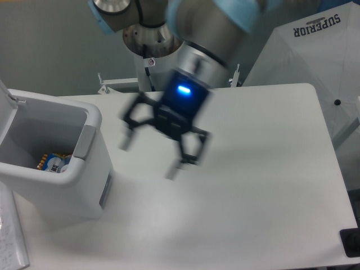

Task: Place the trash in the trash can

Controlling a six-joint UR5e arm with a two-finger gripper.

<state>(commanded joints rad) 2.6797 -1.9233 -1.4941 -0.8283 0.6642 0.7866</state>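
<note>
Gripper: the black two-finger gripper (149, 157) with a blue light on its wrist hangs over the middle of the white table (264, 185), blurred by motion, fingers spread wide apart and holding nothing.
Trash can: the large white rectangular plastic bin (84, 185) with a rounded rim and grey side panel stands at the table's left edge, lid tipped open, well apart from the gripper.
Trash: only a scrap of something with blue, white and orange print (53, 162) shows low inside the bin; neither the crushed bottle nor the wrapper can be made out, and none lies on the table.
Handling: clear crushed plastic would likely be very light, springy and slick, best pinched across a narrow waist or near a cap.
Progress: judging by the bare tabletop, the task looks finished or nearly so.
</note>
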